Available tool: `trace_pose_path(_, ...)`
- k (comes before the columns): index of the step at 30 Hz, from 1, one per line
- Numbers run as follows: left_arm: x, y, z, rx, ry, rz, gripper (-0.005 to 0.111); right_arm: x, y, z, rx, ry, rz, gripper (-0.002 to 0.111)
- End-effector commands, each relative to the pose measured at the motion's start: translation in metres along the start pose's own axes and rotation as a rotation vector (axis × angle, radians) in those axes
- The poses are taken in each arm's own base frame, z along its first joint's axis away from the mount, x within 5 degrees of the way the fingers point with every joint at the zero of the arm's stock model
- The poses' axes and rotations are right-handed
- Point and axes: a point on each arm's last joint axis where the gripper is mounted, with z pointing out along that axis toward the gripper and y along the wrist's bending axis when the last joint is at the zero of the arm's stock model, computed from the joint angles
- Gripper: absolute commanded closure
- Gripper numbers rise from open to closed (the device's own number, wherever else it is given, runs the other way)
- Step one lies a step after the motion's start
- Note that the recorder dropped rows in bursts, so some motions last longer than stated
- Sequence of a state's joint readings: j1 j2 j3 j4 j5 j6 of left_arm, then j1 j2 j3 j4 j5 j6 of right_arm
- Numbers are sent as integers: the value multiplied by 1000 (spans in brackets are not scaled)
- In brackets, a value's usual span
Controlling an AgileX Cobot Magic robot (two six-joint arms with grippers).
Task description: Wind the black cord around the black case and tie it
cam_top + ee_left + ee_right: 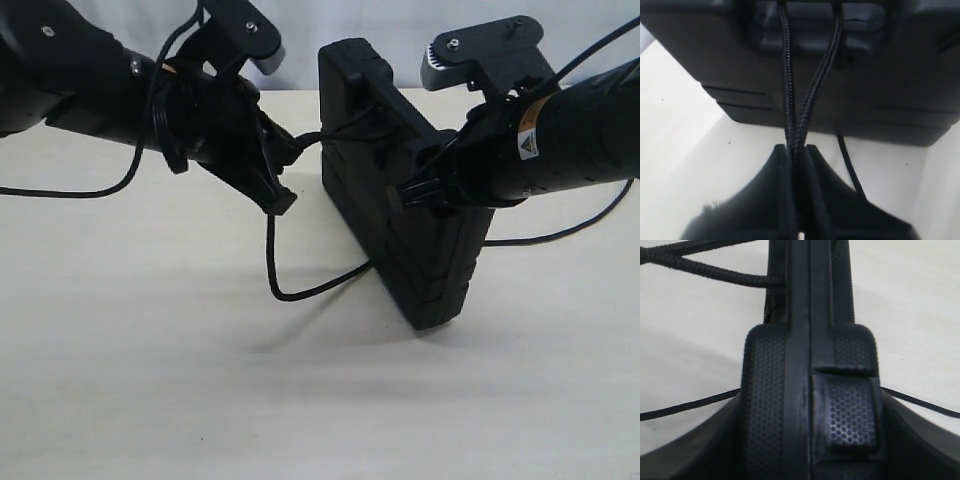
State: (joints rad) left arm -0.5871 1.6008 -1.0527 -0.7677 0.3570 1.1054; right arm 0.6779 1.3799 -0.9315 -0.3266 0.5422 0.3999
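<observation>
Pale cream tabletop [150, 390] carries the scene. Over it, the flat rectangular black plastic case [430, 270] is upright, narrow edge down. At the case's right side, the right claw [422, 190] clamps the case's edge between its fingers. Left of the case, the left claw [281, 200] is pinched tight on two strands of thin black braided cord [787, 75]. These run to the case's upper part. A slack loop lies on the tabletop beside the case's left face.
</observation>
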Motion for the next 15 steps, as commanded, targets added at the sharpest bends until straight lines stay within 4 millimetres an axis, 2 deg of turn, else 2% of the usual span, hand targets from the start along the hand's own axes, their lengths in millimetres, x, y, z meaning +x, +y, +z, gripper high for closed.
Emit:
trace_pose_path(1, -7, -16, 12, 16, -25, 45, 107, 0, -2, -2, 14, -5, -48, 104)
trace_pose_path(7, -19, -25, 24, -17, -71, 72, 107, 6, 1, 0, -13, 19, -62, 104)
trace_pose_path(15, -36, -24, 35, -10, -107, 44, 107, 7, 0, -1, -10, 28, -66, 104)
